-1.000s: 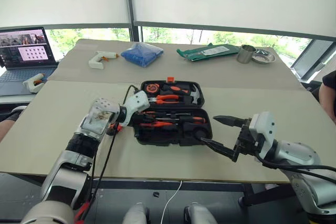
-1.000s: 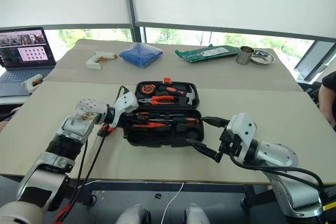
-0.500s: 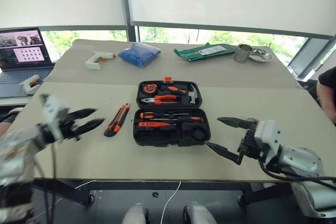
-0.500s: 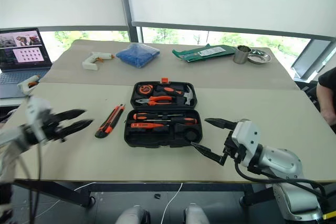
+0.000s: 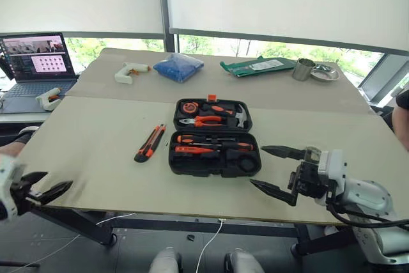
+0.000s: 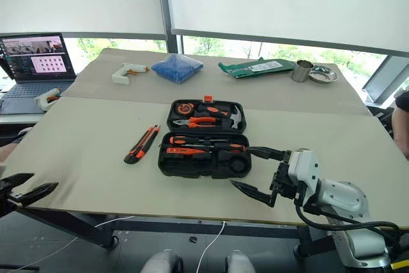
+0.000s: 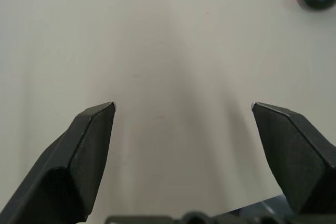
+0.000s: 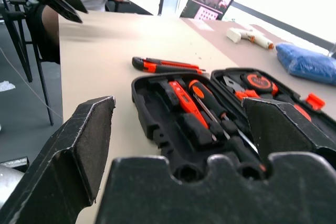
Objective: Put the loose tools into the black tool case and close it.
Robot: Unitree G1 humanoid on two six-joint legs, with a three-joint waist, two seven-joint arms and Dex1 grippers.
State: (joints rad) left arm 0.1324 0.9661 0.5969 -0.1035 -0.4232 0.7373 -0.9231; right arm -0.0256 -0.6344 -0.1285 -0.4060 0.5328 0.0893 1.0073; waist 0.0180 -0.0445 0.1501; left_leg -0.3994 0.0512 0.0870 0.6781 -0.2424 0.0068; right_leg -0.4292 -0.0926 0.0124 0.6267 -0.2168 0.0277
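The black tool case (image 5: 212, 170) lies open in the middle of the table, with orange-and-black screwdrivers (image 5: 208, 149) in its near half and pliers and a hammer in its lid. An orange-black utility knife (image 5: 149, 143) lies loose on the table just left of the case. My left gripper (image 5: 38, 187) hangs open and empty at the table's near left corner, far from the knife. My right gripper (image 5: 275, 171) stands open and empty just right of the case's near corner, pointing at it. In the right wrist view the case (image 8: 157, 109) and knife (image 8: 165, 65) lie ahead.
At the back of the table lie a white glue gun (image 5: 128, 71), a blue bag (image 5: 179, 66), a green pouch (image 5: 259, 66), a metal cup (image 5: 301, 68) and a metal bowl (image 5: 324, 73). A laptop (image 5: 35, 62) stands far left. A person sits at the right edge (image 5: 402, 113).
My left gripper left the case and swung away left and back to the table's near corner. The right gripper stayed put.
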